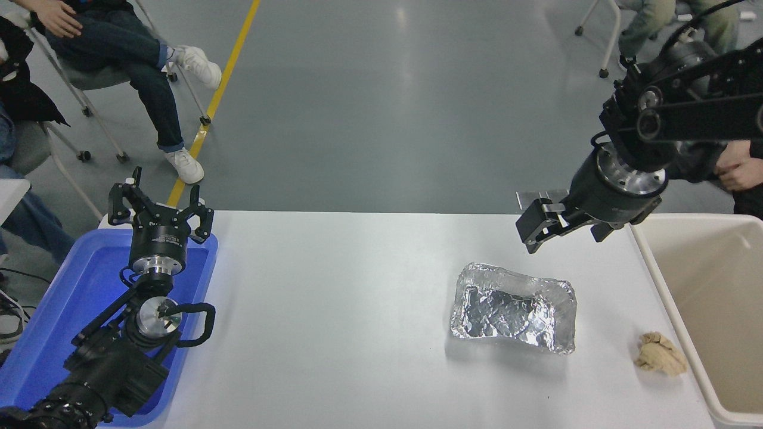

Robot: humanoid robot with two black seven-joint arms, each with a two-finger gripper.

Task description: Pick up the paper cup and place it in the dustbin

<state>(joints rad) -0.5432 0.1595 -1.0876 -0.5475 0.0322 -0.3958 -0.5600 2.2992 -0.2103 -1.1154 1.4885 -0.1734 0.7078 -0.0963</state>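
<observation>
My right black claw [539,229] hangs empty, fingers wide apart, at twelve o'clock above the crinkled silver foil tray [514,309] on the white table [334,310]. The big cream bin [703,298] sits at three o'clock.

Open table [334,310]: bare from blue tray [36,333] to foil tray [514,308].
Obstacles: foil tray; paper wad [660,354] beside dustbin [667,310].

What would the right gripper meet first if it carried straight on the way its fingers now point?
Probably the bare table, left of the foil tray: the right gripper points down-left. Depth is unclear.
</observation>
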